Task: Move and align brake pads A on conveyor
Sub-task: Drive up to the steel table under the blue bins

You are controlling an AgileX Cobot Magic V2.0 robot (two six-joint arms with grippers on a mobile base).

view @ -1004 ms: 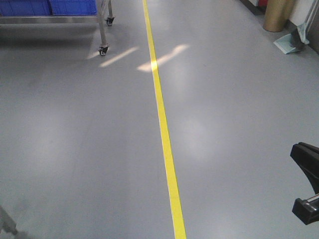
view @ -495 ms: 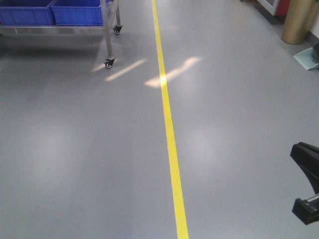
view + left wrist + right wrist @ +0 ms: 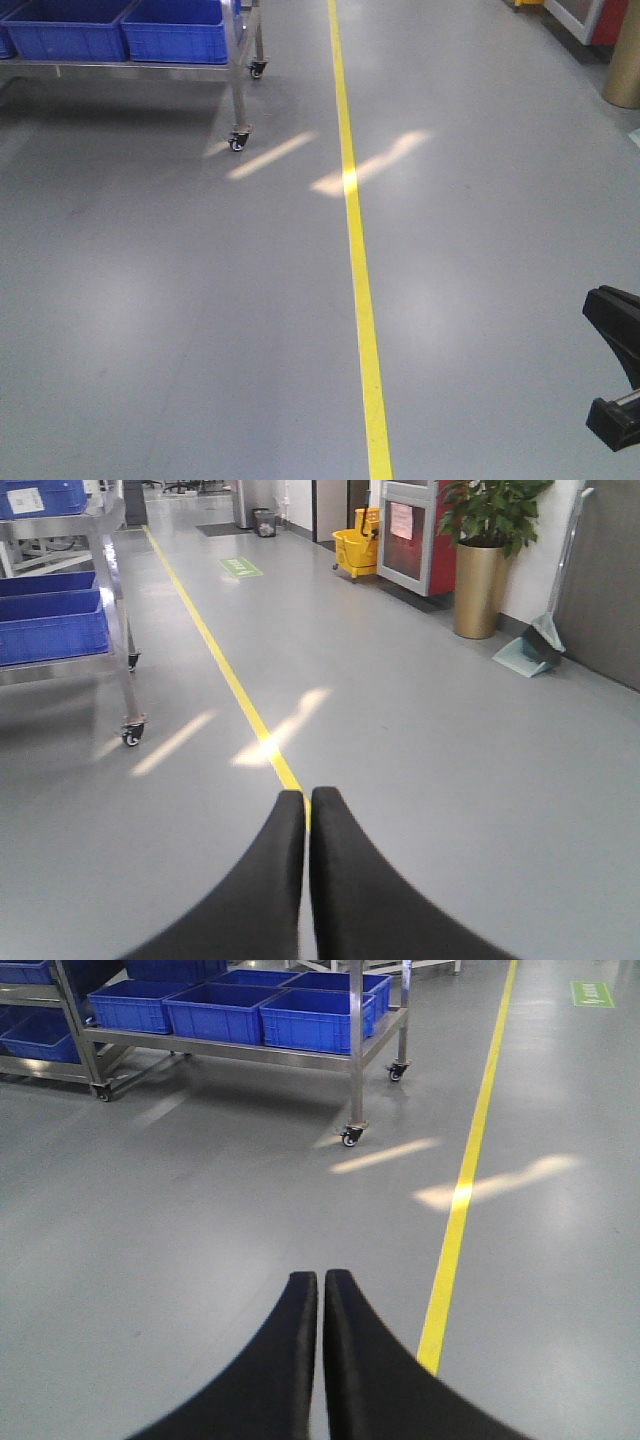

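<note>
Floor: smooth grey floor point(image 3: 150, 320), slightly glossy, fills the near part of all three views
Line: yellow line point(image 3: 362, 300) on the floor, running straight from the near edge into the distance
Light: two pale slanted light patches point(image 3: 375, 165) farther along, one crossing the line
Cart: steel cart point(image 3: 240, 95) on castors, left of the line, just beyond the patches; blue bins point(image 3: 170, 30) side by side on its shelf
Left: left fingers point(image 3: 275, 860) black, closed against each other with only a hairline seam between; nothing gripped; tips above the floor, in line with the yellow stripe
Right: right fingers point(image 3: 290, 1340) black, closed the same way, nothing gripped; tips above bare floor, left of the line in the right wrist view
Front view: black rig part point(image 3: 612, 375) at the lower right edge; cannot tell which arm it belongs to
Left wrist view, and partly the front view: right side of the room, with a dustpan point(image 3: 530, 652) at the wall, a gold planter point(image 3: 478, 590) holding a green plant, then a red-framed cabinet point(image 3: 408, 535) and a yellow mop bucket point(image 3: 355, 552)
Both wrist views: green floor mark point(image 3: 240, 567) far down, right of the line
Right wrist view only: the cart's full row of bins and a second rack point(image 3: 60, 1020) to its left
Task items: brake pads A and conveyor appear in none of the three views
</note>
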